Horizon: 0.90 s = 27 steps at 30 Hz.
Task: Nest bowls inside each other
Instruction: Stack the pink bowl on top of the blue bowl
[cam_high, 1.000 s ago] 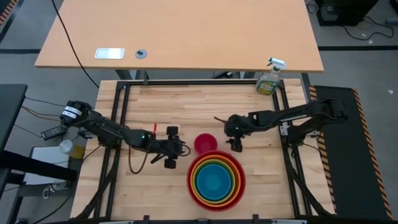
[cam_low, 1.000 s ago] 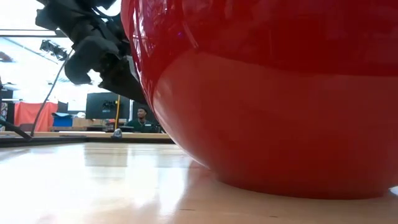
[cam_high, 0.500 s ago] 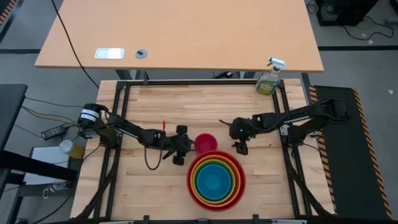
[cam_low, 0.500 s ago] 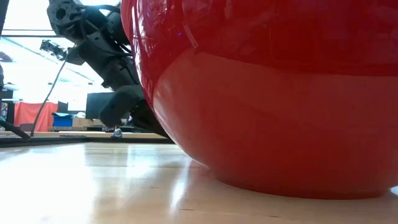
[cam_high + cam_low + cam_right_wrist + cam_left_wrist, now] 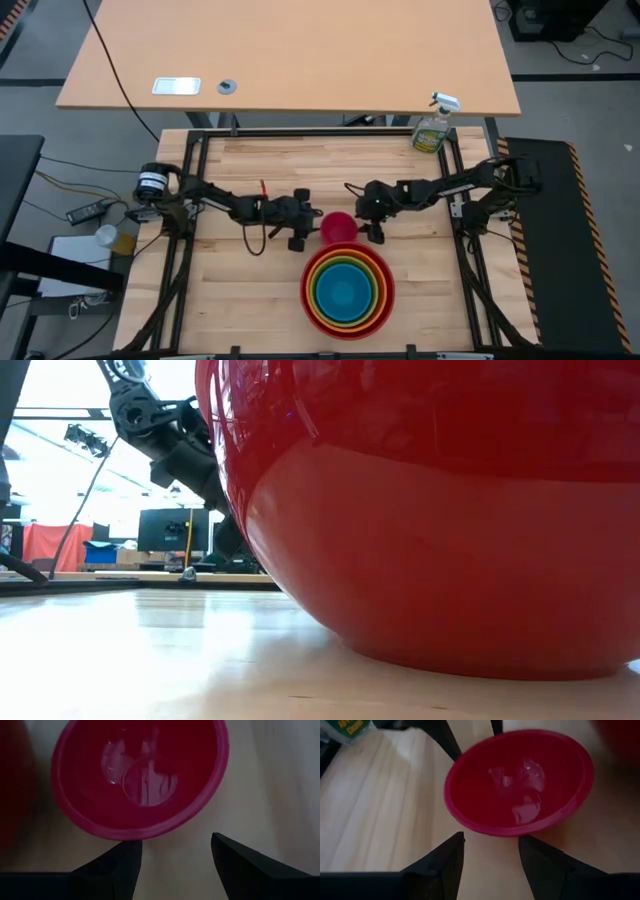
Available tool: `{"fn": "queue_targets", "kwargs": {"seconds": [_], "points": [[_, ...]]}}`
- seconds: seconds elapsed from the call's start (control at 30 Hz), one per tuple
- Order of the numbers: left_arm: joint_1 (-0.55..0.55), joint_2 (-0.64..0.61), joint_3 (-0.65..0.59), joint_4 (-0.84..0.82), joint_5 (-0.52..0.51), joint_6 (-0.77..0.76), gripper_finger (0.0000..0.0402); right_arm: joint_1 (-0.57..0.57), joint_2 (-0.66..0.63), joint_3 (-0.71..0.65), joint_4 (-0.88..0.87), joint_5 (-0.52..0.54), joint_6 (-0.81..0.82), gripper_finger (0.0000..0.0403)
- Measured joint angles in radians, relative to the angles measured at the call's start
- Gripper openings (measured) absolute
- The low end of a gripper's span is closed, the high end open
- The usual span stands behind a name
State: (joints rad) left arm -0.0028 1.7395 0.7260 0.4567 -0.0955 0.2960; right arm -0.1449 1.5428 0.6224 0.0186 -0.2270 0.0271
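Note:
A small magenta-pink bowl [image 5: 338, 228] stands upright on its base on the wooden table [image 5: 250, 160], just behind a nested stack [image 5: 347, 288] of blue in olive-green in yellow in orange in the large red bowl. My left gripper [image 5: 310, 222] stands open at the pink bowl's left side. Its fingers [image 5: 445, 857] end just short of the rim [image 5: 485, 831]. My right gripper [image 5: 368, 225] stands open at the bowl's right side, slanting down, fingers [image 5: 125, 857] close to the rim [image 5: 125, 836]. In the low view the red bowl [image 5: 430, 510] fills the picture and hides the pink one.
A green spray bottle [image 5: 434, 128] stands at the table's far right corner, also in the left wrist view [image 5: 350, 727]. A black frame [image 5: 190, 190] borders the table. Bare wood lies to the left and behind the bowls. A larger desk [image 5: 290, 60] stands beyond.
My left gripper has moved a short way toward the pink bowl, going right and sinking, and now faces the bowl's left side. My right gripper has sunk and tipped further down beside the bowl's right side. Neither has changed its opening.

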Motion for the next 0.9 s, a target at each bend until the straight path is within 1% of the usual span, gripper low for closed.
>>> {"fn": "queue_targets", "kwargs": {"seconds": [0.1, 0.2, 0.3, 0.43, 0.6, 0.7, 0.9], "points": [[0.015, 0.004, -0.001, -0.004, 0.005, 0.017, 0.0192, -0.015, -0.001, -0.001, 0.030, 0.033, -0.031, 0.0244], [0.037, 0.005, -0.003, -0.001, 0.006, 0.047, 0.0192, -0.035, -0.011, -0.002, 0.048, 0.091, -0.060, 0.0244], [0.076, 0.006, -0.004, 0.030, -0.027, 0.067, 0.0192, -0.076, -0.022, 0.004, 0.037, 0.150, -0.069, 0.0244], [0.135, 0.006, -0.004, 0.057, -0.043, 0.063, 0.0192, -0.139, -0.040, 0.008, 0.041, 0.189, -0.070, 0.0244], [0.159, 0.002, -0.003, 0.067, -0.046, 0.064, 0.0192, -0.174, -0.091, 0.011, 0.033, 0.184, -0.085, 0.0244], [0.155, 0.002, -0.003, 0.061, -0.025, 0.077, 0.0192, -0.173, -0.113, 0.011, 0.022, 0.136, -0.093, 0.0244], [0.157, 0.002, -0.001, 0.064, -0.003, 0.082, 0.0192, -0.173, -0.100, 0.012, 0.006, 0.121, -0.093, 0.0244]]}}
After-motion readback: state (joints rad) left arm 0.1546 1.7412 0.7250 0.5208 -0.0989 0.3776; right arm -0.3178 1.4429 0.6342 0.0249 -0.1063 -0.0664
